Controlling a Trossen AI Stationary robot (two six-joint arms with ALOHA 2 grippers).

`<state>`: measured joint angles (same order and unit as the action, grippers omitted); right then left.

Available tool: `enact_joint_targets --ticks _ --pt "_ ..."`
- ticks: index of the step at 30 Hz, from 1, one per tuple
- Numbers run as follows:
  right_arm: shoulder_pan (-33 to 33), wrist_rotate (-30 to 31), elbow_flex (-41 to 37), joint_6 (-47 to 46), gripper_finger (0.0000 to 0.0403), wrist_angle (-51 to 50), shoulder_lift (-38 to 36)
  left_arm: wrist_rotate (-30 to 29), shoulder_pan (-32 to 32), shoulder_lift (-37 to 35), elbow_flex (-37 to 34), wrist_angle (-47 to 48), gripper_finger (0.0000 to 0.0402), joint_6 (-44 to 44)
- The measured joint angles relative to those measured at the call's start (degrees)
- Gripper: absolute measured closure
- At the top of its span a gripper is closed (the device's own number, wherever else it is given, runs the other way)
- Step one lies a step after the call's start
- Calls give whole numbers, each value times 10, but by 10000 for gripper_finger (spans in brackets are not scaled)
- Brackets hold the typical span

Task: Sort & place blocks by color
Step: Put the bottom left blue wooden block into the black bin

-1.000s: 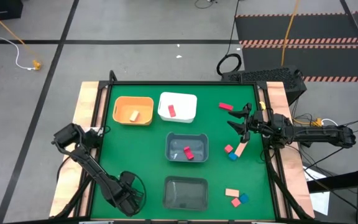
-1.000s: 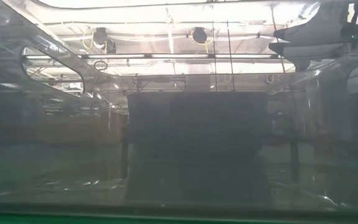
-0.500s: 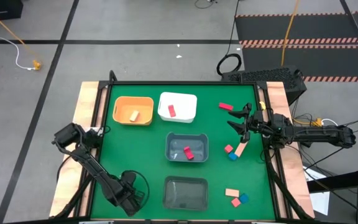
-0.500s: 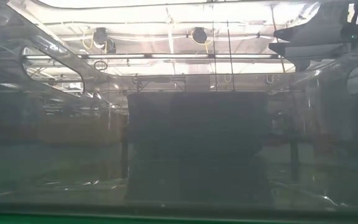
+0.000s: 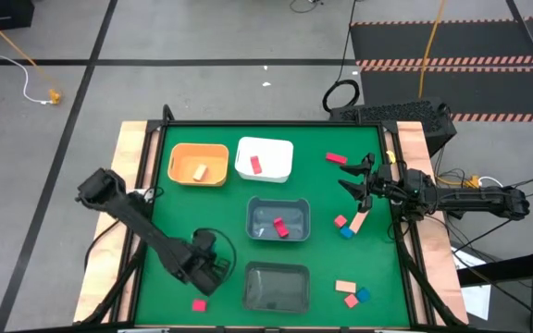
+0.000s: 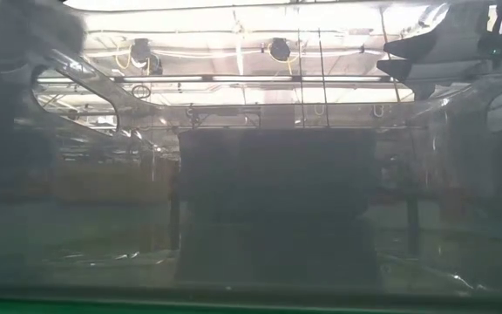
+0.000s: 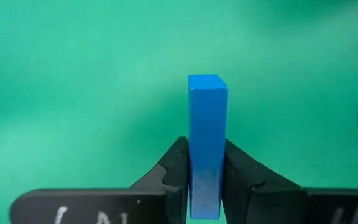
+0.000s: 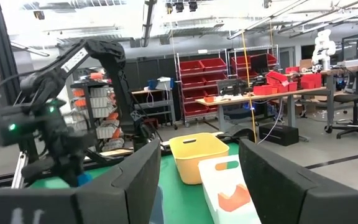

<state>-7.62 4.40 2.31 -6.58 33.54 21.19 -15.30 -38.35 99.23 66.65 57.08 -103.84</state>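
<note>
the left gripper [image 7: 205, 180], above the near-left part of the green table [image 5: 220, 208], is clamped on a blue bar [image 7: 207, 137] held end-out, probably so it can be carried to a bin. a red block [image 5: 199, 304] lies on the cloth just near of it, and the dark bin [image 5: 277, 285] sits to its right. the right gripper [image 5: 354, 178] waits with fingers spread at the right edge, near loose blocks [image 5: 351, 223] not yet sorted.
</note>
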Motion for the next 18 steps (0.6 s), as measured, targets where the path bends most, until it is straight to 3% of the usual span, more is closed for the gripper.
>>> enact_joint_targets --ticks 9,18 --pt "0 0 0 0 193 0 0 -150 51 -75 1 -97 347 149" --pt "0 0 0 0 193 0 0 -179 82 -78 2 -343 347 347"
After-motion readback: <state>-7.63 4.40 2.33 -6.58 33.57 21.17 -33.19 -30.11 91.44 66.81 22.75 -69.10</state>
